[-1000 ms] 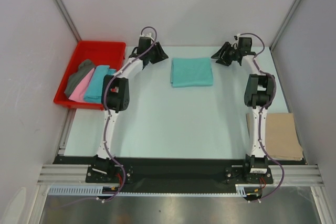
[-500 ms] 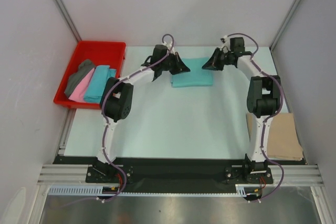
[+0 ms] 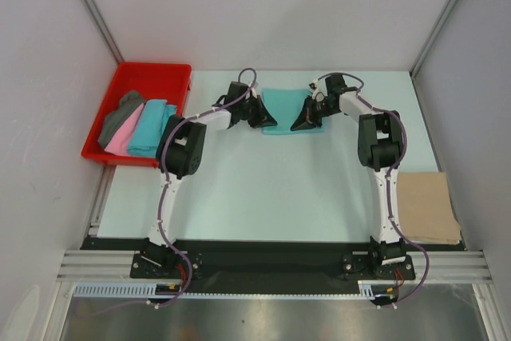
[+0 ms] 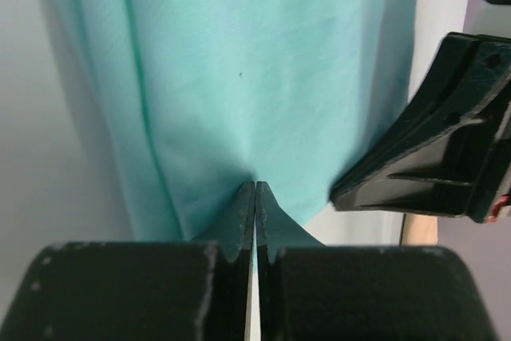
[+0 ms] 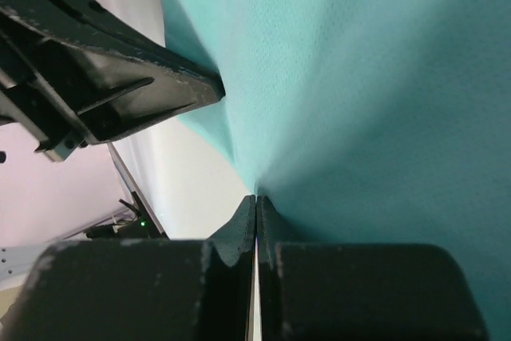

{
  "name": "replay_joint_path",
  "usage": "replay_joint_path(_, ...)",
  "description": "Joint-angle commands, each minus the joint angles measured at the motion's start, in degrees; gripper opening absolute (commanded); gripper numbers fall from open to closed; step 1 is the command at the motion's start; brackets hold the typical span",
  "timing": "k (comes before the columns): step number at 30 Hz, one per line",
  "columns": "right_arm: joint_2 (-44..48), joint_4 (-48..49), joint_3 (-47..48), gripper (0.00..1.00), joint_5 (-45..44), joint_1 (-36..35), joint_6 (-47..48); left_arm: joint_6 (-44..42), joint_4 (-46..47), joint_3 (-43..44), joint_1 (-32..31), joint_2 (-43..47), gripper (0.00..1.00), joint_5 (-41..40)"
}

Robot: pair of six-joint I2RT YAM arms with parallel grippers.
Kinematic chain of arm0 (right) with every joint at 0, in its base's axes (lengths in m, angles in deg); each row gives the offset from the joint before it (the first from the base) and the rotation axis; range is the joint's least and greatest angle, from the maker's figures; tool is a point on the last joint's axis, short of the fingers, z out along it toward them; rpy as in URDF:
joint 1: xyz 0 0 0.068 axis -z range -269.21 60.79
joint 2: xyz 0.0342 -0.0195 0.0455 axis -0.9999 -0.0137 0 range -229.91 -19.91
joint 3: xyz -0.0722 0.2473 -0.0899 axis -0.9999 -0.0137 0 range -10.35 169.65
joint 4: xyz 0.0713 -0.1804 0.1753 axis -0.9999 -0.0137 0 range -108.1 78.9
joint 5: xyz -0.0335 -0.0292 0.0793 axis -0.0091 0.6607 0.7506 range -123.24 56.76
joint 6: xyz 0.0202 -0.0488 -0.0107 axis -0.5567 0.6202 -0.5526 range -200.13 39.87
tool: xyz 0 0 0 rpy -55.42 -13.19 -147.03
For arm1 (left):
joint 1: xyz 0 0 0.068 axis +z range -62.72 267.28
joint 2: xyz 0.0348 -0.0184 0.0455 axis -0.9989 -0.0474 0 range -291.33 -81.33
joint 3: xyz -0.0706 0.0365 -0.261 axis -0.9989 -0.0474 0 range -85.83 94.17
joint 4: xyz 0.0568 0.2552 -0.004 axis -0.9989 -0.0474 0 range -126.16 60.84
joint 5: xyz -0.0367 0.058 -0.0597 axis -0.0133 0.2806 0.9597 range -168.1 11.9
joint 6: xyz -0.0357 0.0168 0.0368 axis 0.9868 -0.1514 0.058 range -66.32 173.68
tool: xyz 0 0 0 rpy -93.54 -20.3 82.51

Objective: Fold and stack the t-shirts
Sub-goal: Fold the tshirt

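Two tools pinched the mint green t-shirt (image 3: 286,104): the left tool (image 3: 270,123) was clamped on its front corner nearer the red tray (image 3: 152,68), the right tool (image 3: 299,124) at the middle of the front edge. The folded shirt lay on the counter (image 3: 239,181) beside the tray, long axis pointing toward it.

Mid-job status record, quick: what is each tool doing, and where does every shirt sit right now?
left tool: shut, pinching the near edge of the mint green folded cloth t-shirt
right tool: shut, pinching the same edge
red plastic tray: holds dark grey t-shirt, pink t-shirt, turquoise t-shirt
tan folded t-shirt: near right corner of the table
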Motion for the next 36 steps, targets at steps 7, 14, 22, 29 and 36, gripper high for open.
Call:
replay_joint_path(7, 1.93, -2.88, -0.74, 0.0, -0.2, 3.69, 4.25, -0.51, -3.27, -0.91, 1.67, -1.22, 0.0, -0.22)
replay_joint_path(14, 2.45, -6.13, -1.7, 0.0, -3.63, 7.99, 7.23, -3.4, -5.64, -0.56, 2.81, -1.4, 0.0, -1.62)
replay_joint_path(22, 11.06, -4.55, -8.47, 0.11, -8.72, 12.31, 5.92, -10.43, -11.62, 1.38, 2.29, 4.12, 0.0, -5.31)
replay_joint_path(29, 24.06, 0.98, -19.97, 0.53, -15.4, 13.1, -1.99, -24.39, -16.53, 0.58, -6.74, 13.62, 0.5, -20.94)
replay_joint_path(36, 28.99, 3.97, -24.55, 0.57, -16.38, 14.68, -4.1, -49.06, -20.41, 2.44, -20.38, 12.32, 0.62, -40.8)
